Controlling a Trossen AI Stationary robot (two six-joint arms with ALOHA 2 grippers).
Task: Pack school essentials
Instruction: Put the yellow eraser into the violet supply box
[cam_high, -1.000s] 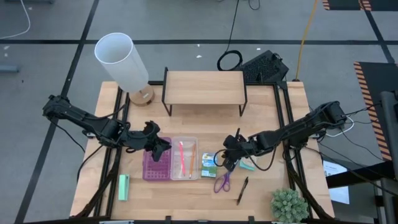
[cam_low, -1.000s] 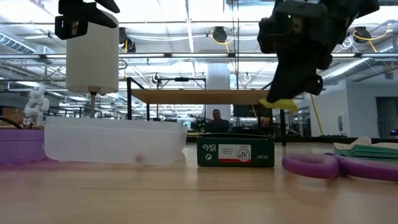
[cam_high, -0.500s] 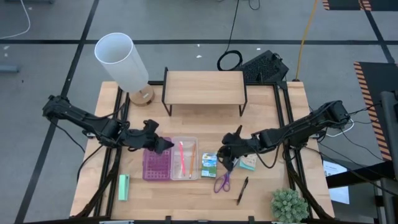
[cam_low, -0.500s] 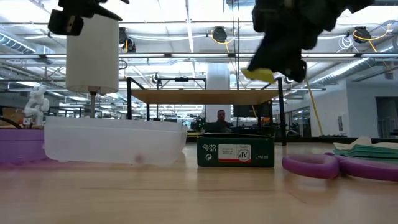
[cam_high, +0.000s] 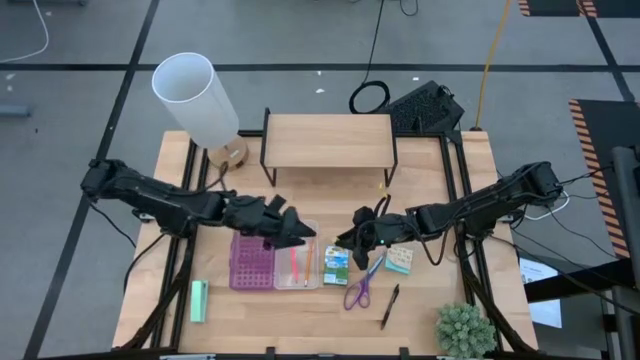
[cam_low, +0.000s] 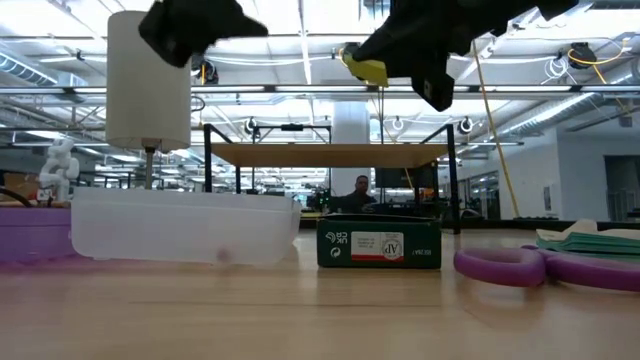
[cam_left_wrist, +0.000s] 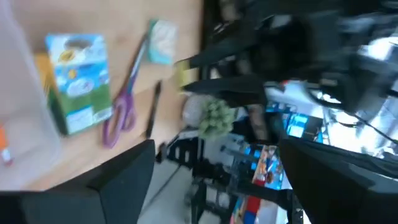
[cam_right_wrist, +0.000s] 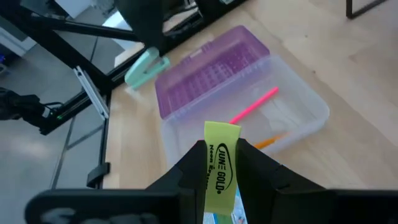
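Observation:
My right gripper (cam_high: 352, 240) is shut on a tiny yellow piece (cam_right_wrist: 222, 140), high above the green-blue packet (cam_high: 336, 265) and right of the case. The case lies open flat: a purple studded half (cam_high: 252, 265) and a clear half (cam_high: 297, 265) with a pink pencil (cam_right_wrist: 255, 104) and an orange pencil inside. My left gripper (cam_high: 300, 232) hovers open over the clear half's far edge and holds nothing. Purple scissors (cam_high: 358, 290), a black pen (cam_high: 389, 305) and a teal-beige pad (cam_high: 399, 262) lie flat on the table. My right gripper pinches the yellow piece's lower part (cam_right_wrist: 221, 177) between its two fingers (cam_right_wrist: 194, 163). The piece's free end (cam_right_wrist: 222, 129) sticks out past the fingertips toward the case. The fingers slant down from the table's right. The piece is lifted clear of everything.
A mint-green block (cam_high: 198, 300) lies near the front left. A white lamp (cam_high: 195, 100) and a wooden shelf (cam_high: 328, 140) stand at the back. A small plant (cam_high: 465, 330) sits at the front right corner.
My right gripper has risen and gone toward the table's left with the yellow piece, from beside the pad to above the packet. My left gripper has gone toward the table's right, from over the purple half to over the clear half.

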